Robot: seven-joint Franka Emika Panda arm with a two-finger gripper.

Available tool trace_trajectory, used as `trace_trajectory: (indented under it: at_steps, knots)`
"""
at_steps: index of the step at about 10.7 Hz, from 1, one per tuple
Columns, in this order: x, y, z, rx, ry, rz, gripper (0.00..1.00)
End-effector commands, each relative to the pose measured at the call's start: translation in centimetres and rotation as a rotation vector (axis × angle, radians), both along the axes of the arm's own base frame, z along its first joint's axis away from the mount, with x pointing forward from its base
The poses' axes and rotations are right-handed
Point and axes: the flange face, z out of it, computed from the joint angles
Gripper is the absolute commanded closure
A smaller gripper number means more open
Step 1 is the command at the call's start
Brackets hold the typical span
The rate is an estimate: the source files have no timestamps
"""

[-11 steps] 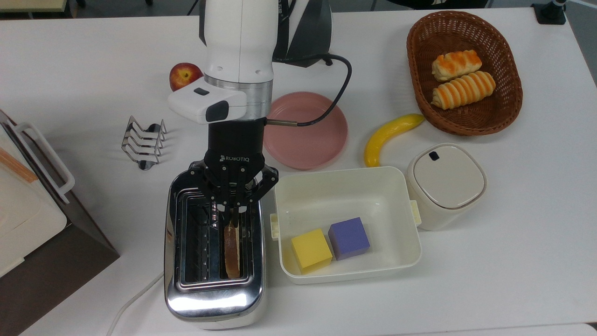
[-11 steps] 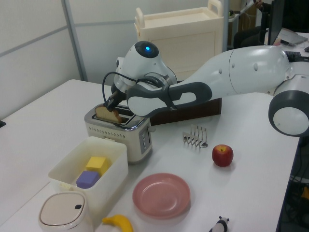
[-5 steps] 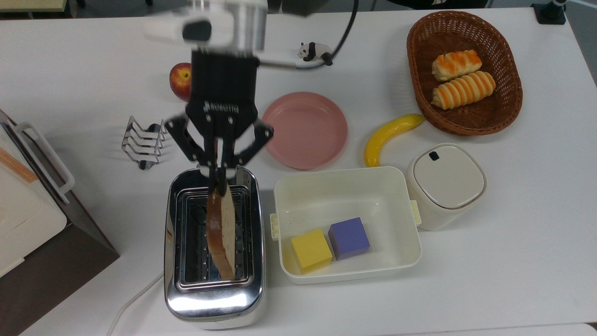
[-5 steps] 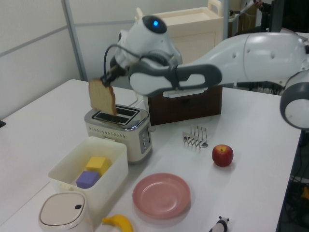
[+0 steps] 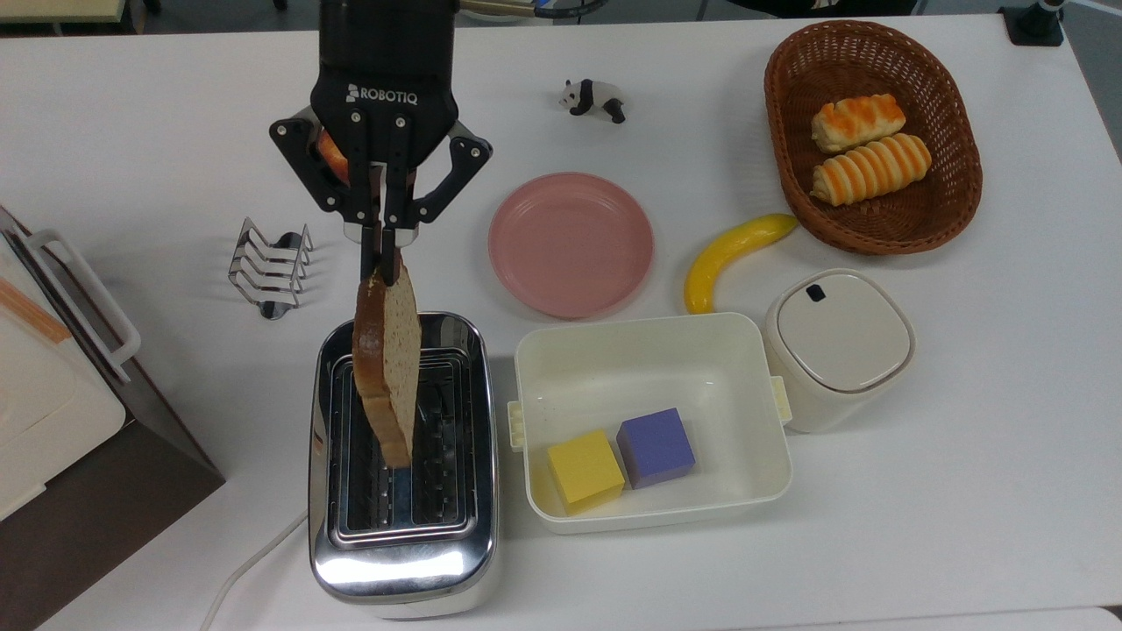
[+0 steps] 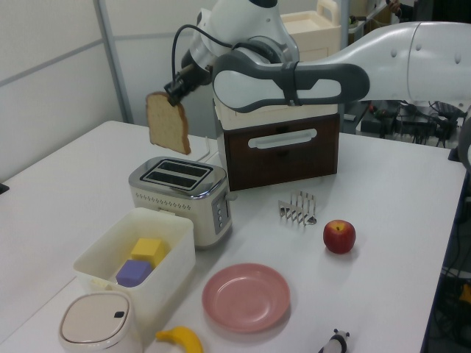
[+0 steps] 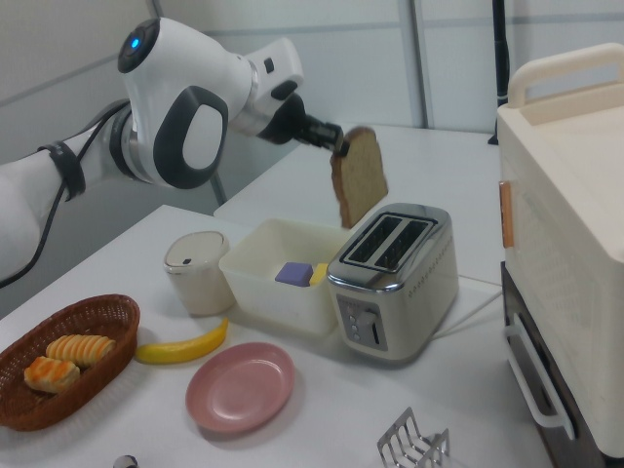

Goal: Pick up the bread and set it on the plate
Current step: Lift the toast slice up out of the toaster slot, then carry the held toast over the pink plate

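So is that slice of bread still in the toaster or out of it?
Out. The bread hangs clear above the toaster, pinched at its top edge by the end effector; both slots look empty.

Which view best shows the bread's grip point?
The left view: the bread hangs broadside, pinched at its top corner by the end effector, clear above the toaster. The top view shows the slice nearly edge-on below the fingers. The right view shows its face, with the grip at the upper edge.
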Motion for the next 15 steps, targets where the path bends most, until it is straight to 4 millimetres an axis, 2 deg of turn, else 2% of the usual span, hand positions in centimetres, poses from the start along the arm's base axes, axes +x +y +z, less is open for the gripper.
trace_trajectory:
  at_steps: [1,3,4,5,6,10,11,15]
  knots:
    - [-5.7,-1.1,-1.6,0.143,0.199,0.009,1.0]
    - [-8.4,-0.9,-2.6,0.211,0.408,0.146,1.0]
    - [-9.6,-1.0,-2.3,0.218,0.468,0.181,1.0]
    - [-10.6,-0.7,-2.5,0.212,0.524,0.22,1.0]
    - [-11.0,-0.4,-3.5,0.2,0.582,0.262,1.0]
    - [-11.2,-0.2,-9.6,0.224,0.746,0.273,1.0]
    - [-11.4,0.1,-10.4,0.265,0.786,0.283,1.0]
    - [-9.9,2.4,-15.7,0.377,0.896,0.248,1.0]
